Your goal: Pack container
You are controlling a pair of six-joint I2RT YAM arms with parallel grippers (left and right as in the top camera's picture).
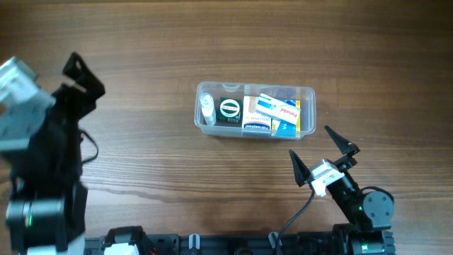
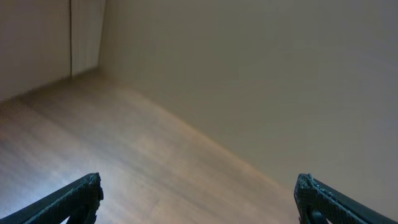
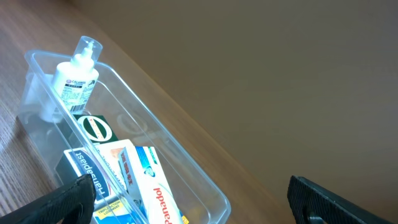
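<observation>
nearest us, a black cable (image 1: pixel 299 212) curls from the right arm (image 1: pixel 357 198) at the near edge of the surface (image 1: pixel 141 42). the right jaws are spread wide, holding nothing, and point at the container (image 1: pixel 199 113) across a strip of bare wood. the left arm (image 1: pixel 49 142) rises at the left, well apart, and the left jaws are just as wide and empty. farther out, near the middle, the container holds a spray bottle (image 1: pixel 206 108) at its left end, a dark box (image 1: pixel 230 110) beside it, then white-and-blue boxes (image 1: pixel 272 108) and a yellow box (image 1: pixel 297 119).
</observation>
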